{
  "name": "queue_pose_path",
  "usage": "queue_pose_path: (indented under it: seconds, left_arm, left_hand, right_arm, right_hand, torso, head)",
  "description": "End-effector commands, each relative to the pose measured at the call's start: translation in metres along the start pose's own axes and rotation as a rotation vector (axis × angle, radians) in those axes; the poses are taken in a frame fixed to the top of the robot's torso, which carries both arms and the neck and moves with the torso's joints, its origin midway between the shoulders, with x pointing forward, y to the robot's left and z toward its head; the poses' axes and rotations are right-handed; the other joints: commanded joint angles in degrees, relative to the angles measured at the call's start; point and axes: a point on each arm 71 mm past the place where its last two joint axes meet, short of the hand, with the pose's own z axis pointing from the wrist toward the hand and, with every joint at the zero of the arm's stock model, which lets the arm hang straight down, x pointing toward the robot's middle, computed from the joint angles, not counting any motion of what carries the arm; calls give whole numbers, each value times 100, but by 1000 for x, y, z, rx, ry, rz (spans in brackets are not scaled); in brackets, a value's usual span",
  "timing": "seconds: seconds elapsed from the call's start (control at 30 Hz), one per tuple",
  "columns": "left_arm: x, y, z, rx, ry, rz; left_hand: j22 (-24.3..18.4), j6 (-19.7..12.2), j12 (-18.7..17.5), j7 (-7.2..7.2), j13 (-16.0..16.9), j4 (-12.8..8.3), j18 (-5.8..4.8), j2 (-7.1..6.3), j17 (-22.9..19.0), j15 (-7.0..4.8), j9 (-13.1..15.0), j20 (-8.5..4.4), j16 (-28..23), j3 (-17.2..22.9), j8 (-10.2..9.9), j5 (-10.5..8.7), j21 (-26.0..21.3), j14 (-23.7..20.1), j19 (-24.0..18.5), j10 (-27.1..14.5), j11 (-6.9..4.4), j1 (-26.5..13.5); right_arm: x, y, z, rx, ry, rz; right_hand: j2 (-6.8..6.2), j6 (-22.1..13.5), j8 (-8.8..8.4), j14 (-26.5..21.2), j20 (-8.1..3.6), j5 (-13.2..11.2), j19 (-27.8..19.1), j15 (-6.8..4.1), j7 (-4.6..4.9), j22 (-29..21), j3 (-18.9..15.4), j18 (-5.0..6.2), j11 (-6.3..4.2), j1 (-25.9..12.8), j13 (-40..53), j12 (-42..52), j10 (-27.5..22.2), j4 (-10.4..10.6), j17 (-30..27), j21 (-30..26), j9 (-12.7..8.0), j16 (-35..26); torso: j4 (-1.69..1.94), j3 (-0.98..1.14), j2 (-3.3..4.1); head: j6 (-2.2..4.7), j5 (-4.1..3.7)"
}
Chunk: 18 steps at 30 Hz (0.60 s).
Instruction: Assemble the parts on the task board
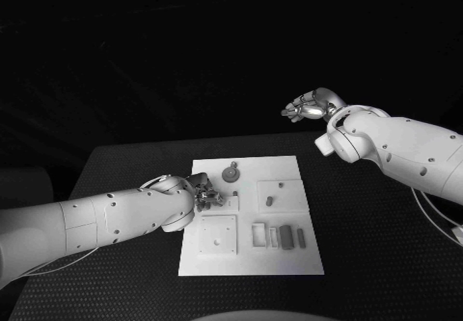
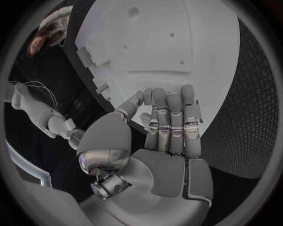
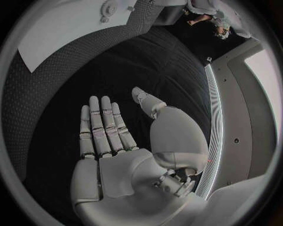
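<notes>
The white task board (image 1: 253, 257) lies in the middle of the black table. On it are a round toothed part (image 1: 231, 173), a small part (image 1: 269, 199), a square plate (image 1: 219, 234), an open frame (image 1: 259, 233) and two dark bars (image 1: 286, 237). My left hand (image 1: 205, 194) is low over the board's left edge. In the left wrist view its fingers (image 2: 171, 117) lie close together over the board (image 2: 177, 42) with the thumb against them; whether anything is pinched there is hidden. My right hand (image 1: 310, 105) is raised beyond the table's far edge, fingers close together and slightly bent, holding nothing.
Black table surface (image 1: 376, 241) surrounds the board on all sides. In the right wrist view a corner of the board (image 3: 65, 33) with the toothed part (image 3: 108, 8) lies far from that hand. A cable (image 1: 434, 214) hangs beside my right arm.
</notes>
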Motion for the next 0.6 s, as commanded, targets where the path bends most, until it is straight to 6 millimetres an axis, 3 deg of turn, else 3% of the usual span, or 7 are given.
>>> queue_pose_path:
  seconds: [0.03,0.23,0.6]
  left_arm:
    - [2,0,0,-3,18,-7]
    - [2,0,0,-2,21,-9]
    - [2,0,0,-2,21,-9]
  left_hand:
    - [115,26,19,10,-15,144,90,-153,-20,-17,0,-2,40,-38,6,-50,-32,-51,-2,-39,-25,-261]
    - [117,20,24,7,-37,373,96,-285,-58,-25,-3,-10,64,-99,-8,-186,-66,-72,-6,-51,-28,-566]
    - [119,22,28,5,-40,412,97,-302,-65,-26,-2,-12,72,-96,-9,-202,-71,-74,-5,-51,-30,-610]
  right_arm:
    - [1,1,0,-11,11,-2]
    - [1,1,0,-11,11,-1]
    - [1,1,0,-10,12,-1]
  right_hand:
    - [-26,-35,24,-32,1,-12,-33,6,122,9,6,-85,35,-16,-7,-17,-11,25,5,-19,-9,-39]
    - [-28,-36,24,-37,1,-12,-35,8,122,14,5,-86,35,-15,-10,-16,-12,26,6,-22,-11,-42]
    - [-29,-38,27,-61,-1,-12,-39,17,122,28,4,-89,36,-12,-19,-13,-14,30,8,-30,-16,-56]
  torso:
    - [0,3,0]
    - [0,4,0]
    - [2,1,2]
  head:
    - [3,-2]
    - [6,-5]
    - [3,-11]
